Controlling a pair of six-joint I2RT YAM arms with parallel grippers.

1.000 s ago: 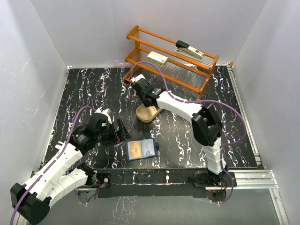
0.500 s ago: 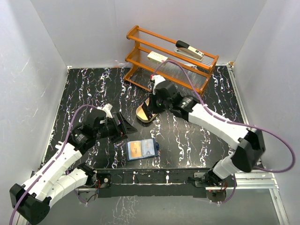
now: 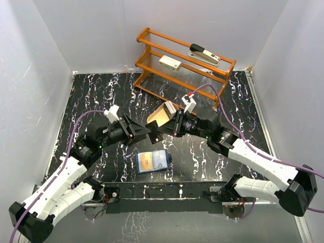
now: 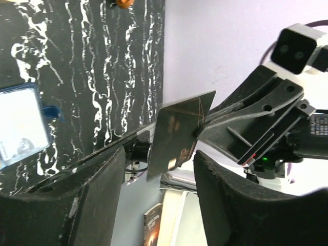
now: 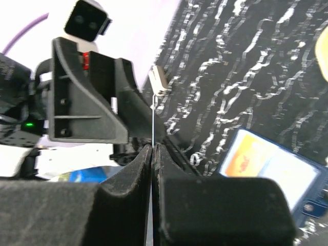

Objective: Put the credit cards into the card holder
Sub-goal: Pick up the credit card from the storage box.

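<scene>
One credit card [image 4: 179, 130] hangs in the air between the two arms, pinched at one edge by my right gripper [image 3: 158, 128]. In the right wrist view that credit card [image 5: 153, 110] shows edge-on as a thin pale line rising from the shut right gripper [image 5: 152, 146]. My left gripper [image 4: 159, 159] faces it with its fingers apart, one on each side of the card's free end, not touching it. The card holder [image 3: 153, 161] lies open on the table below, its pale blue pockets up; it also appears as the card holder [image 5: 271, 164] in the right wrist view.
The tan oval tray [image 3: 163, 114] sits just behind the two grippers. An orange wire rack [image 3: 185, 66] at the back carries a cream box [image 3: 170, 63] and a stapler [image 3: 204, 53]. White walls close in the black marbled table [image 3: 101, 96] on three sides.
My right arm swung from the tray toward the front middle, carrying the card. The left gripper rose to meet it and its fingers have narrowed around the card's end.
</scene>
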